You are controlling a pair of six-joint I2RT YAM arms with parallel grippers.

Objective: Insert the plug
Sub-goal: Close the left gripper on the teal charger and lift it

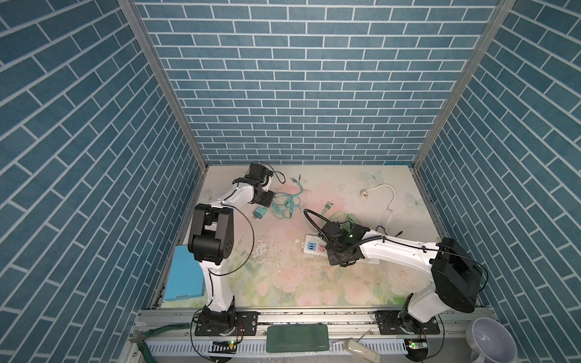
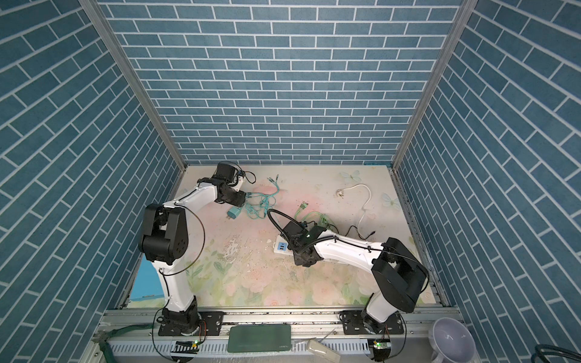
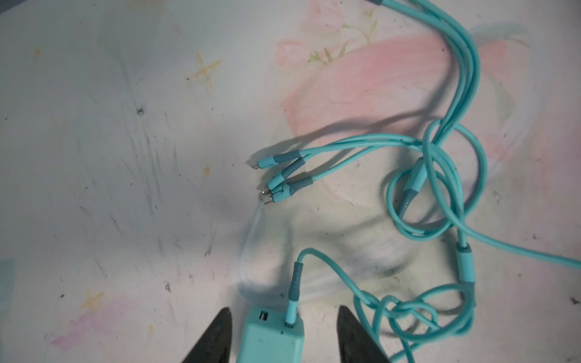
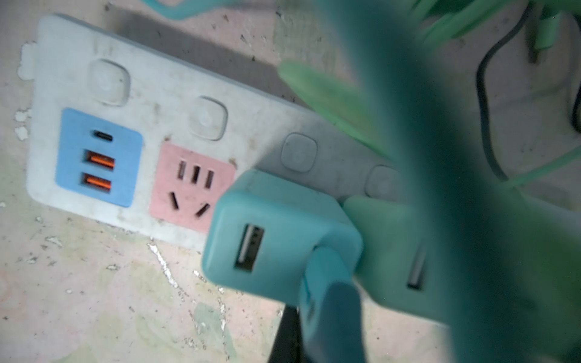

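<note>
Grasping step: the open left claw has the teal charger between its jaws and must close next.

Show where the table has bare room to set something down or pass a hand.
Widest bare patch: the front of the table, between the left arm and the right arm, short of the power strip. A smaller one at the back, between the teal cable and the white cord. Crowded: the middle, from the teal charger to the green cables and the strip.
</note>
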